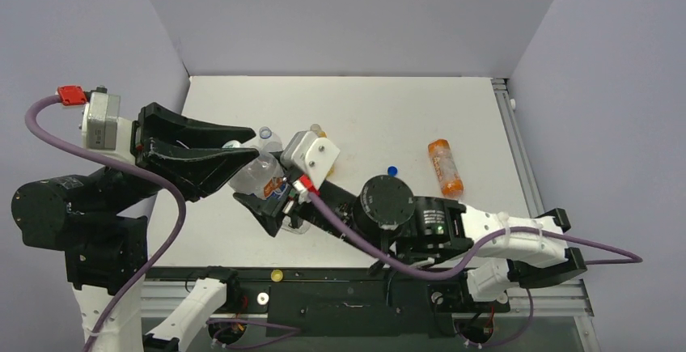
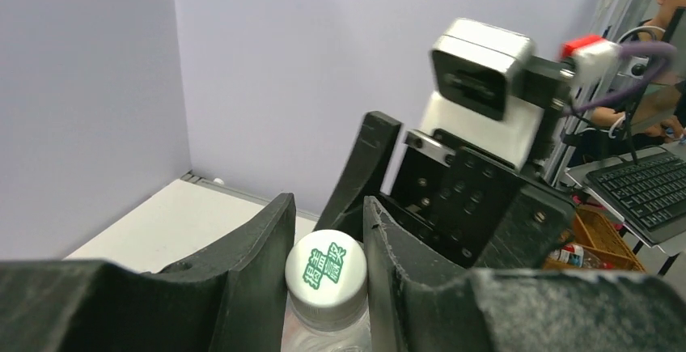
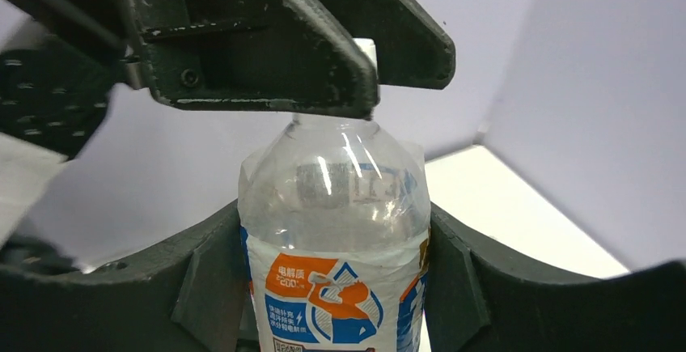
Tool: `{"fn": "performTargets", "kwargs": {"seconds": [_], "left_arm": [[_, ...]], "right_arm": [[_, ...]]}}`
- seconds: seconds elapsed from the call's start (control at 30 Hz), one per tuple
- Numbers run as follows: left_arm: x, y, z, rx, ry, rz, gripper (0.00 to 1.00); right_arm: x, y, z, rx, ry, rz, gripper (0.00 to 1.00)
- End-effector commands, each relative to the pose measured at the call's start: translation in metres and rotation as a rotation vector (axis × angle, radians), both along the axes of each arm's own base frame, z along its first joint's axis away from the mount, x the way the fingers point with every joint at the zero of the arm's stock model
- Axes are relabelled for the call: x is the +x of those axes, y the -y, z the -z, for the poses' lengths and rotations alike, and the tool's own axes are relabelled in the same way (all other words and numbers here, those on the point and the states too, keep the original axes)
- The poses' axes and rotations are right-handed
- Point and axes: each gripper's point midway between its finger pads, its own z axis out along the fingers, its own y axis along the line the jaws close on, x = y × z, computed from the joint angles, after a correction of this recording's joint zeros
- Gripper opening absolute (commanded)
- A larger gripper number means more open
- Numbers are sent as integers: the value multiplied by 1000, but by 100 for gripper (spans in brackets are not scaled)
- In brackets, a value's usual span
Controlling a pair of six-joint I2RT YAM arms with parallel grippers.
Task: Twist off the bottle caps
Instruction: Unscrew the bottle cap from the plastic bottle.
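bottle (image 3: 334, 206) over left half of worktop (image 1: 388, 117): light, thin-walled, probably squishy and slick. right tool (image 3: 334, 287) grasping its body at label, left tool (image 1: 243, 156) clenched on white cap (image 2: 326, 275). cap rim = best hold, don't crush body.

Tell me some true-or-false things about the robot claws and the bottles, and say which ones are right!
1. The left claw is shut on the white cap. True.
2. The right claw is empty. False: it grips the clear bottle around its body.
3. The orange bottle stands upright. False: it lies on its side on the table.
4. A blue cap lies loose on the table. True.
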Motion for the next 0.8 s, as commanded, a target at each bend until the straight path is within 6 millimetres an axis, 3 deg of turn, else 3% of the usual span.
{"fn": "performTargets", "kwargs": {"seconds": [0.0,0.03,0.07,0.1,0.17,0.3,0.5,0.57,0.6,0.63,0.67,0.7,0.73,0.77], "left_arm": [[23,-9,3,17,47,-147,0],[25,-10,5,21,37,-161,0],[29,-13,4,20,46,-188,0],[31,-13,6,23,39,-199,0],[36,-17,6,25,40,-235,0],[41,-23,6,22,52,-298,0],[48,-30,5,12,48,-358,0],[44,-31,4,4,54,-357,53],[42,-31,3,0,57,-352,91],[37,-31,0,-14,61,-345,97],[32,-29,-1,-16,66,-327,98],[23,-27,-4,-23,76,-298,97],[17,-26,-6,-29,84,-281,97],[8,-22,-9,-37,83,-236,97]], "right_arm": [[30,23,-12,-12,72,451,0],[36,31,-10,-42,87,540,0],[30,21,-4,-52,89,569,0],[34,28,-6,-79,103,646,0],[30,25,-2,-115,125,721,0],[20,17,2,-137,145,771,0],[23,27,-7,-71,90,769,0],[23,29,-11,-36,72,730,0],[21,25,-8,-46,99,687,0],[26,33,-13,-13,62,658,0],[21,24,-12,32,30,578,0],[31,38,-19,42,20,546,0],[19,21,-19,85,-7,382,0],[34,37,-27,107,-29,340,0]]}}
